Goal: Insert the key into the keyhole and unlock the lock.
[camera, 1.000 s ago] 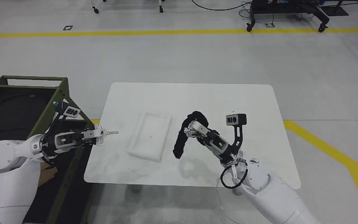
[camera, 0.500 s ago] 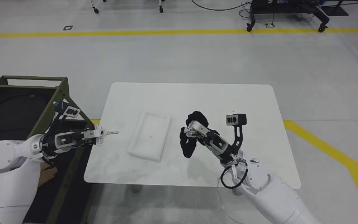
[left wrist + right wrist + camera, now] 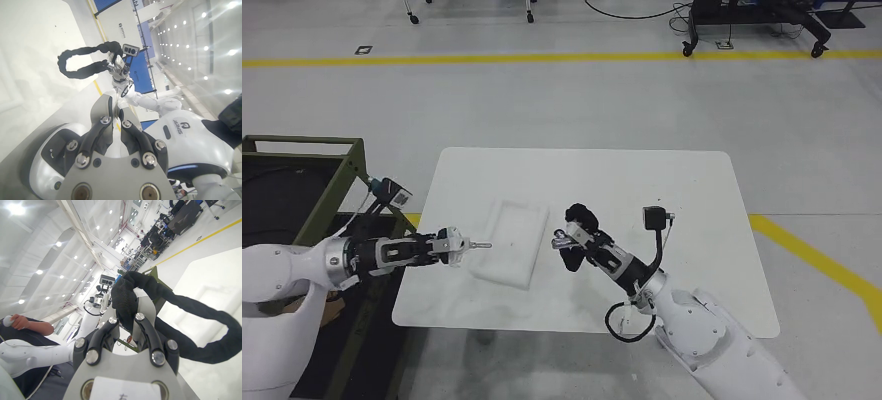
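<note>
— Key [image 3: 480, 243], where's it at?
— In L pincer [image 3: 456, 242], nipped tight btwn both fingers, blade sticking out level twd the white tray [image 3: 510, 225]. It's over the table [image 3: 682, 200] near the L edge, tip right at the tray's near rim.
— L wrist cam agree?
— Yep. L pincer [image 3: 117, 106] fingers nearly together, thin key [image 3: 117, 98] edge-on in the slit.
— And the lock?
— Chain lock [image 3: 579, 214] w/ black cloth sleeve, up off the table in R pincer [image 3: 564, 243], just beside the tray's far side, approx mid-table. R pincer's clamped on it.
— Detail?
— L wrist cam: lock [image 3: 62, 63] loop hangs out sideways from R pincer [image 3: 115, 65], shiny metal head at the grip. Keyhole too small to make out. R wrist cam: R pincer [image 3: 128, 315] fingers narrow, sleeve bunched btwn them, rest of lock [image 3: 198, 310] looping out over the table.
— Key in yet?
— No. Well apart, tray btwn them.
— Anything else?
— Green cart [image 3: 302, 150] on the floor by the table's L end.
</note>
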Robot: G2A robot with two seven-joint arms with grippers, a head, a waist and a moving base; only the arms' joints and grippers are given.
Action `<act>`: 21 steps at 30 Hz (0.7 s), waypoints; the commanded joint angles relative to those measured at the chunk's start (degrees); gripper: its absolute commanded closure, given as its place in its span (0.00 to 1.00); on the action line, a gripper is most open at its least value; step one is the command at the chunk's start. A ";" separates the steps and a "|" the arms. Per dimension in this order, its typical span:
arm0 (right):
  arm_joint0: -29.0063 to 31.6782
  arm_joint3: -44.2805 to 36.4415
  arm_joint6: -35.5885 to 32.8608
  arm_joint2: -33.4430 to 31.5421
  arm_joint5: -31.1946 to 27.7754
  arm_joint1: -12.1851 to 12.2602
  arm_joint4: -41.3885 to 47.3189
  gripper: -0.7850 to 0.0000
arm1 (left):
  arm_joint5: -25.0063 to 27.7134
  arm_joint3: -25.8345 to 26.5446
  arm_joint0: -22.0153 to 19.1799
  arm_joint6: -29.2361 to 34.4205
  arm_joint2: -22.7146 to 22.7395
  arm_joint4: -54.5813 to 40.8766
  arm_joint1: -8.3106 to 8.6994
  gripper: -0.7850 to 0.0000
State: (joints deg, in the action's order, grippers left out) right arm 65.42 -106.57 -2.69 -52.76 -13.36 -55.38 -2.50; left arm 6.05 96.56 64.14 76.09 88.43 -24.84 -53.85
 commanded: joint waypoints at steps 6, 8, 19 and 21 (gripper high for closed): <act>0.01 -0.11 0.70 -0.12 0.03 -0.07 -0.58 1.00 | -2.64 0.75 0.08 2.19 -1.57 1.14 0.05 1.00; 0.01 -0.11 0.70 -0.12 0.03 -0.07 -0.58 1.00 | -2.64 0.75 0.08 2.19 -1.57 1.14 0.05 1.00; 0.17 -0.18 -0.05 -0.43 1.55 -0.16 -3.03 1.00 | -4.66 -0.44 -0.67 1.37 -4.75 -4.48 -0.46 1.00; 0.33 -0.52 -0.16 -0.39 2.65 -0.35 -4.90 1.00 | -3.67 0.34 -0.75 0.27 -4.79 -3.65 -0.42 1.00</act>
State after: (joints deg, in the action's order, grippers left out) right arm 65.68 -106.93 -2.75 -53.19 -11.35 -55.63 -6.22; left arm 0.55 96.44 63.37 77.31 83.62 -33.11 -54.28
